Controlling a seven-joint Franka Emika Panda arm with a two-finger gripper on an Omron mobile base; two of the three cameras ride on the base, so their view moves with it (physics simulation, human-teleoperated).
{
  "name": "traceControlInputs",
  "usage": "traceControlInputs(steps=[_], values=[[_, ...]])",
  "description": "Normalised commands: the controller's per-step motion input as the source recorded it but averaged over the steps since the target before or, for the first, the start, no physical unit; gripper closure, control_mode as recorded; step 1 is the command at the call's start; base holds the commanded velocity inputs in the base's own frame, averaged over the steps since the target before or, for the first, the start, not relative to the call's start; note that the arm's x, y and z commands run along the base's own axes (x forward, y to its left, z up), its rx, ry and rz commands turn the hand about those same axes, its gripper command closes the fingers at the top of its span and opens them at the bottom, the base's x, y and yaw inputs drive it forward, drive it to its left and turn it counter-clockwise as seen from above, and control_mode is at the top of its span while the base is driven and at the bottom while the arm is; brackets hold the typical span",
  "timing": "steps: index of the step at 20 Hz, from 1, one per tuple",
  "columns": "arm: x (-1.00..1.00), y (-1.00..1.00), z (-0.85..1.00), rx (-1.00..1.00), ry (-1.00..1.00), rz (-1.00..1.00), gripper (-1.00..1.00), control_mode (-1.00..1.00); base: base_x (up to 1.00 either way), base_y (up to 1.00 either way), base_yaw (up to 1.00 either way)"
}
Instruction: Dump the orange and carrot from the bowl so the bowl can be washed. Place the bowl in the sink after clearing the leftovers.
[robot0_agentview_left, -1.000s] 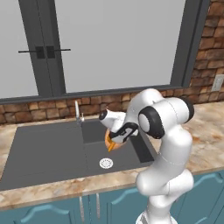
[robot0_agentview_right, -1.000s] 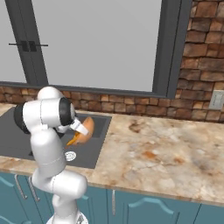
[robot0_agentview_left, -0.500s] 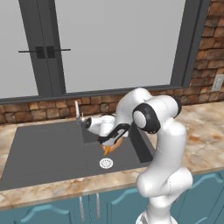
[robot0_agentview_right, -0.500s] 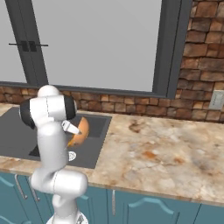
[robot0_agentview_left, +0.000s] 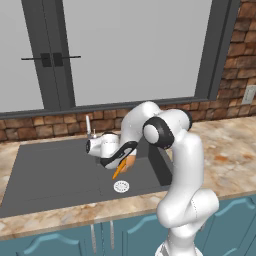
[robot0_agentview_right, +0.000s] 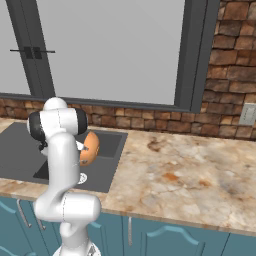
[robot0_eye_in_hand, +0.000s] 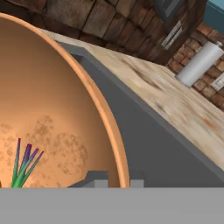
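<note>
Bowl (robot0_agentview_left: 125, 165) hangs tilted on edge over the sink (robot0_agentview_left: 55, 172), near the middle of the left base frame, just above the round silver drain (robot0_agentview_left: 121, 186). The gripper (robot0_agentview_left: 119, 159) is clamped on its rim, one finger inside and one outside, as the fingertips (robot0_eye_in_hand: 98, 180) at the bottom of the hand frame show on either side of the rim. In the right base frame the bowl (robot0_agentview_right: 90, 148) shows as an orange disc at left centre, beside the white arm and above the dark basin (robot0_agentview_right: 107, 150). The bowl's inner wall fills the lower left of the hand frame, with the green top of the carrot (robot0_eye_in_hand: 22, 166) sticking up beside it. Faucet (robot0_agentview_left: 88, 126) stands at the basin's back edge, left of the gripper. Speckled counter (robot0_agentview_right: 190, 180) spreads across the right.
</note>
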Motion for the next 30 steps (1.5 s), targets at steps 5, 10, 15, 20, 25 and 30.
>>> traceControlInputs(steps=[5,10,15,20,25,30], values=[[0.00,0.54,-0.01,-0.21,0.00,0.04,1.00,-1.00,0.00,0.00,0.00],[-0.06,-0.28,0.00,-0.01,0.00,0.00,1.00,-1.00,0.00,0.00,0.00],[-0.09,-0.66,0.03,0.19,0.00,-0.01,1.00,-1.00,0.00,0.00,0.00],[0.00,-0.10,0.03,0.20,0.00,0.00,1.00,-1.00,0.00,0.00,0.00],[0.10,0.68,0.00,0.16,0.00,0.05,1.00,-1.00,0.00,0.00,0.00],[0.05,0.58,0.00,0.03,0.00,0.04,1.00,-1.00,0.00,0.00,0.00]])
